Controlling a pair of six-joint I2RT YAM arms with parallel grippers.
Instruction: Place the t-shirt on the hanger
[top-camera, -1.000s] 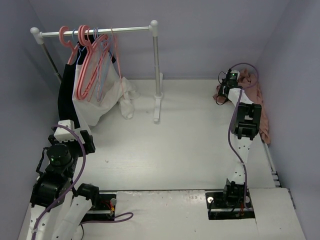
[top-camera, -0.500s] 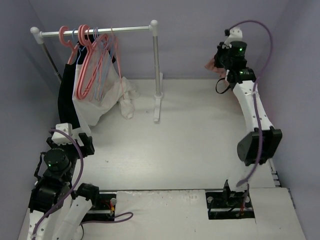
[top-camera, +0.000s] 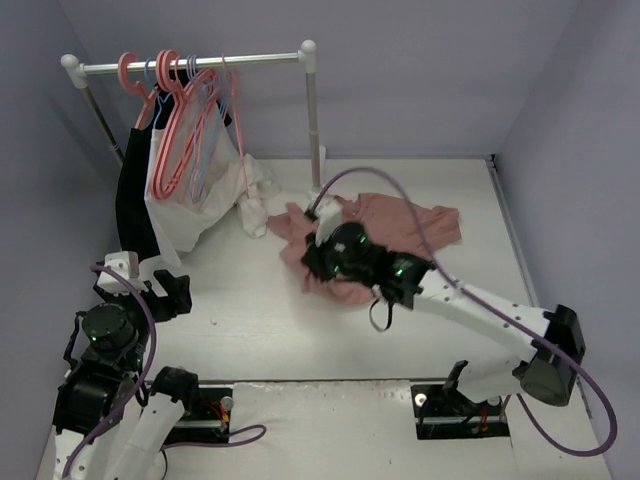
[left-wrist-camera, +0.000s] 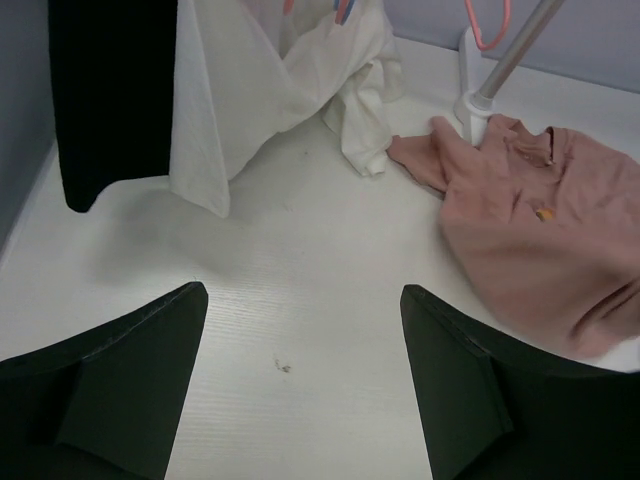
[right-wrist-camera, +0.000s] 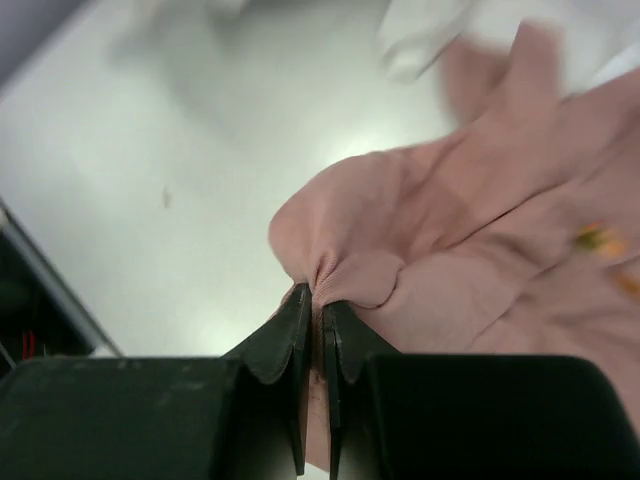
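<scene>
At 8 o'clock in your top view, the left gripper hovers with fingers spread wide, holding nothing. The hanger hangs on the rail at 11 o'clock (among other hangers). The t-shirt lies crumpled near the table's centre; the right gripper pinches a fold of it tightly.
</scene>
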